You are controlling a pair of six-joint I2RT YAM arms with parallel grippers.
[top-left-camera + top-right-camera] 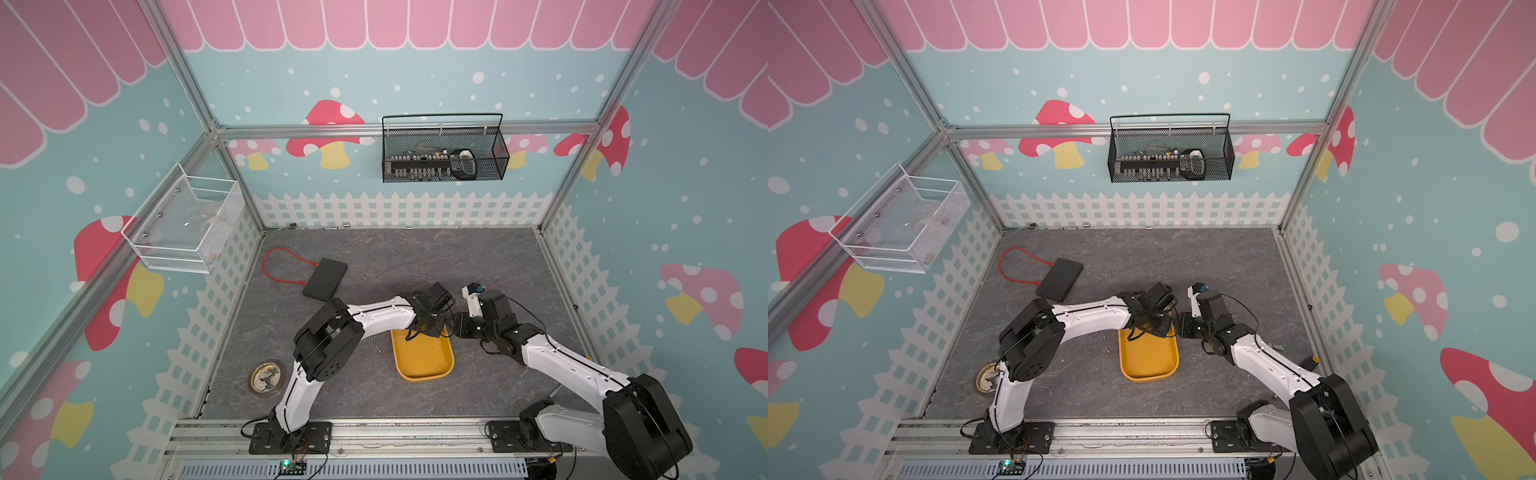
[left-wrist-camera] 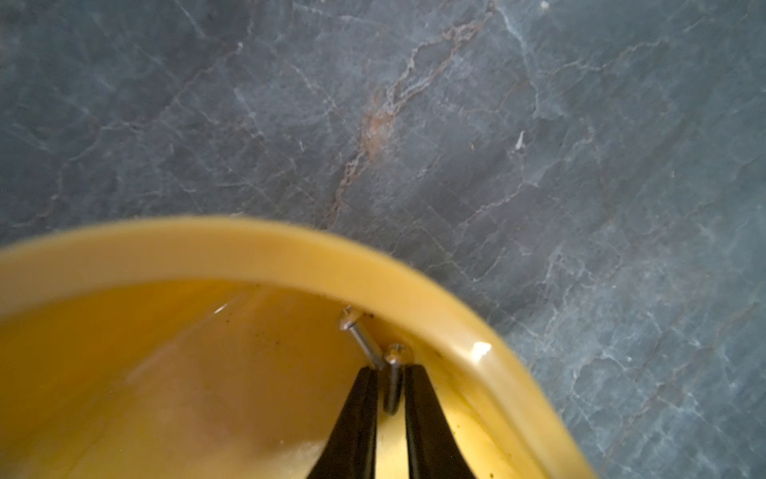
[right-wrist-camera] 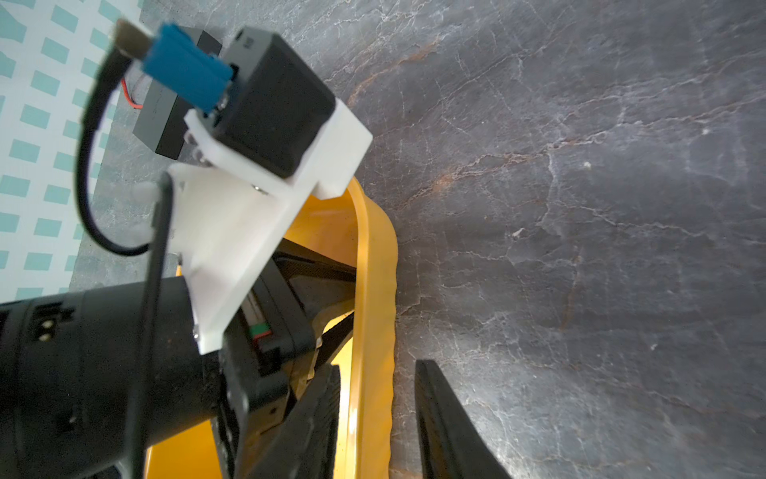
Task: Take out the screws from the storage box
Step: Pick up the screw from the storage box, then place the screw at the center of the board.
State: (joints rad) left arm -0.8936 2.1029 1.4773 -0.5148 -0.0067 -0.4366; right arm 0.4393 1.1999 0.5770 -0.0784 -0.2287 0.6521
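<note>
The yellow-orange storage box (image 1: pixel 424 365) (image 1: pixel 1148 361) lies on the grey table, and both grippers meet at its far end. In the left wrist view two screws (image 2: pixel 360 340) lie in a corner under the rim (image 2: pixel 290 249). My left gripper (image 2: pixel 391 369) (image 1: pixel 424 328) is down inside the box. Its jaws are a narrow gap apart, with one screw's shank (image 2: pixel 393 390) between them and slivers of space on each side. My right gripper (image 3: pixel 377 364) (image 1: pixel 454 328) is open astride the box's side rim (image 3: pixel 373 290), one finger inside and one outside. Two more screws (image 1: pixel 377 347) lie on the table left of the box.
A flat black box (image 1: pixel 325 279) with a red cable loop (image 1: pixel 282 266) lies at the back left. A round tin (image 1: pixel 267 377) sits beside the left arm's base. A white wire basket (image 1: pixel 187 224) and a black mesh basket (image 1: pixel 444 153) hang on the walls.
</note>
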